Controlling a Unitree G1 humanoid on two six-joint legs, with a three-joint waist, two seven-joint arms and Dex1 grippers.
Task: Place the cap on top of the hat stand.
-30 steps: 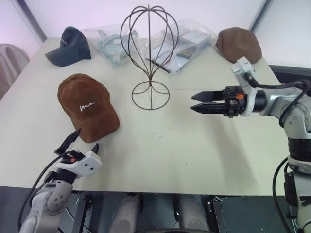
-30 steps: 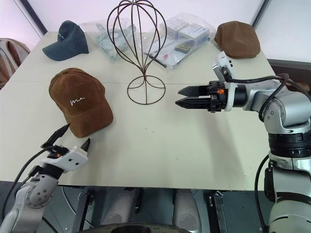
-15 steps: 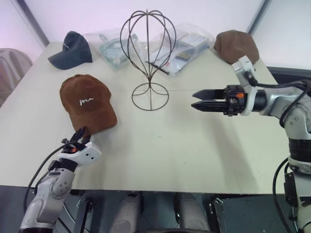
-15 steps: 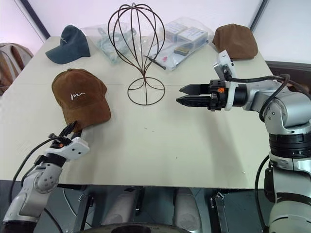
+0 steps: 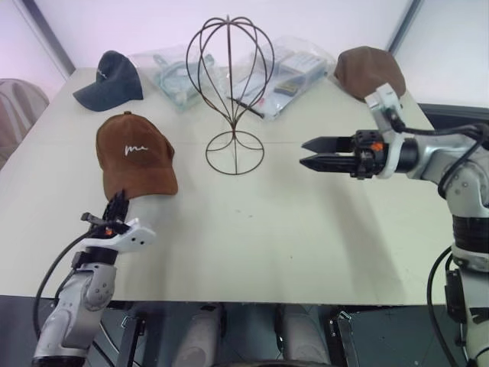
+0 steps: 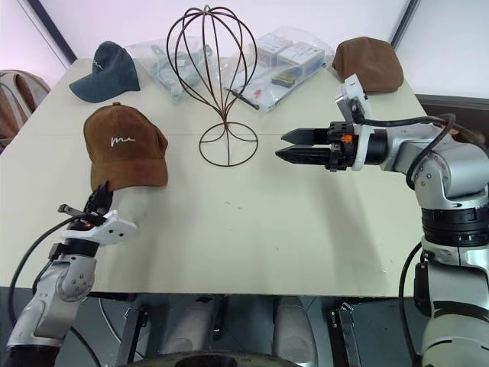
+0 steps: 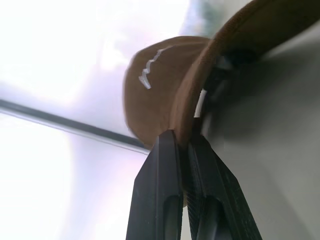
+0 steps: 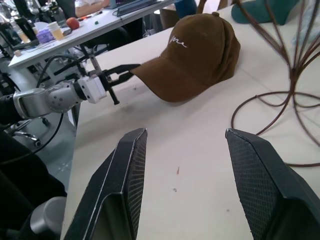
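Pale and broad, the table (image 5: 306, 229) runs back to a white wall, with clear plastic packets (image 5: 294, 65) lying at its far edge.

On the robot's left the left gripper (image 5: 116, 208) has its two black fingers pressed together on the brim tip of the rust-brown suede-like baseball cap with white script embroidery (image 5: 136, 153); the brim is raised off the table while the crown's rear rests on it. The left wrist view shows the fingers (image 7: 162, 190) clamping the brim edge between them, with the cap's underside and a white tag above.

The right gripper (image 5: 308, 153) hangs over the table to the right of the tall dark thin-wire hat stand with an egg-shaped cage (image 5: 233, 76), pointing toward it, its fingers spread apart and holding nothing. The right wrist view shows them wide apart, and beyond them the brown cap pinched by the other gripper.

Three hats are on the table: the rust-brown cap, a dark navy baseball cap (image 5: 111, 73) at the far left, and a plain brown rounded flat cap (image 5: 367, 69) at the far right. One stand rises between them, near the cap but apart from it.
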